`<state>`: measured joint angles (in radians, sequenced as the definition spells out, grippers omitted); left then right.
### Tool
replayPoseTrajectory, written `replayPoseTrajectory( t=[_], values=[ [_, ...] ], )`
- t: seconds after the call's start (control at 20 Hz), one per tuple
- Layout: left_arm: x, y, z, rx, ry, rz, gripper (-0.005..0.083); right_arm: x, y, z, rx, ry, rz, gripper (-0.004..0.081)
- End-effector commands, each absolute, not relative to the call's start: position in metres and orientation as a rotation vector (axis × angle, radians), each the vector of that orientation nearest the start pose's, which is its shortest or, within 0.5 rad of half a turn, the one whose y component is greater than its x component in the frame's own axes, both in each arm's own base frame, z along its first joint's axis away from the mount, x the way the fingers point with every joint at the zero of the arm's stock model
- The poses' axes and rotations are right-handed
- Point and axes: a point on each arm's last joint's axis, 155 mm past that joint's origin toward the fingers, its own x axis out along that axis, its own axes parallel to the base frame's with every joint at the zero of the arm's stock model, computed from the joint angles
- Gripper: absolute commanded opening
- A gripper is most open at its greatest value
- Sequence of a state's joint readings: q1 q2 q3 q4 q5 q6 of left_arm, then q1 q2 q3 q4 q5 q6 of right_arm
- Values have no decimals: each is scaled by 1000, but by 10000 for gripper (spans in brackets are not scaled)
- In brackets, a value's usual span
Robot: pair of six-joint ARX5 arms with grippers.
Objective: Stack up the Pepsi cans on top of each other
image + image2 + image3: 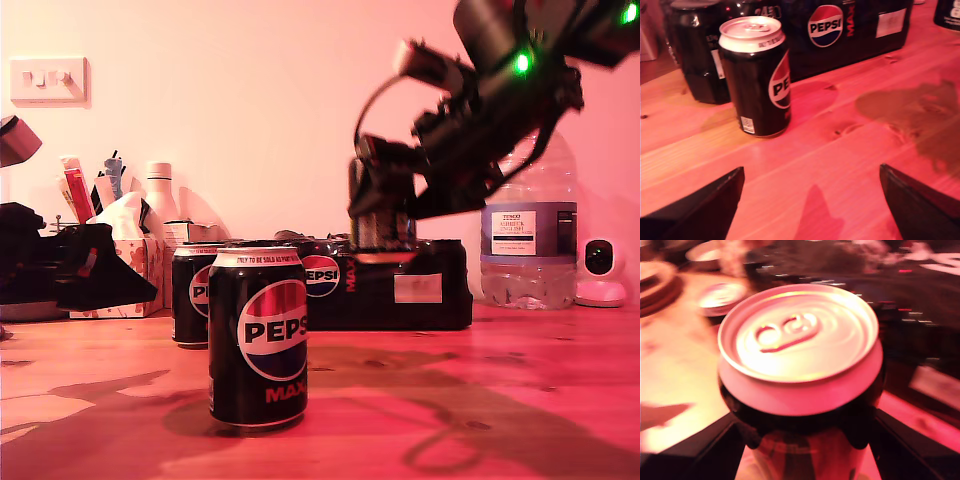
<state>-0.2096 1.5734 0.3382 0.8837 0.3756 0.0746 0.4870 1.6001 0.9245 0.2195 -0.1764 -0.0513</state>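
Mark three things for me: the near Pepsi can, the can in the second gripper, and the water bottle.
Near Pepsi can (pixel 258 340): exterior view, on its globe logo.
Held can (pixel 797 335): second wrist view, on its silver top.
Water bottle (pixel 528 235): exterior view, on its label.

My second tool (pixel 800 440) apparently grips a blurred Pepsi can (pixel 799 340).

I see a wooden table (pixel 520 400) with knots in its grain. A black shrink-wrapped multipack (pixel 400 290) with a Pepsi logo lies along its far side. A large clear water bottle (pixel 528 235) with a blue label stands upright at the exterior view's right, a small white camera (pixel 600 272) just beside it. At the exterior view's left: a tissue box (pixel 135 262), a white bottle (pixel 160 190), a wall switch (pixel 47 80)
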Motion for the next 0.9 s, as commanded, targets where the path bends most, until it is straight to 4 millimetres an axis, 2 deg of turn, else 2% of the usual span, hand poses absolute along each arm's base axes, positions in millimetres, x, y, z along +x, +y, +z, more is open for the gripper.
replayPoseTrajectory(
  t=[0.0, 0.2, 0.65, 0.85],
  values=[
    [358, -149, 71, 45, 336, -607, 783, 398, 267, 176, -117, 361, 707, 365],
    [357, -149, 71, 44, 337, -610, 783, 371, 282, 183, -121, 317, 756, 365],
    [355, -153, 72, 40, 333, -636, 783, 296, 314, 230, -108, 177, 916, 365],
    [355, -153, 73, 40, 329, -636, 783, 274, 319, 242, -107, 166, 966, 365]
  ],
)
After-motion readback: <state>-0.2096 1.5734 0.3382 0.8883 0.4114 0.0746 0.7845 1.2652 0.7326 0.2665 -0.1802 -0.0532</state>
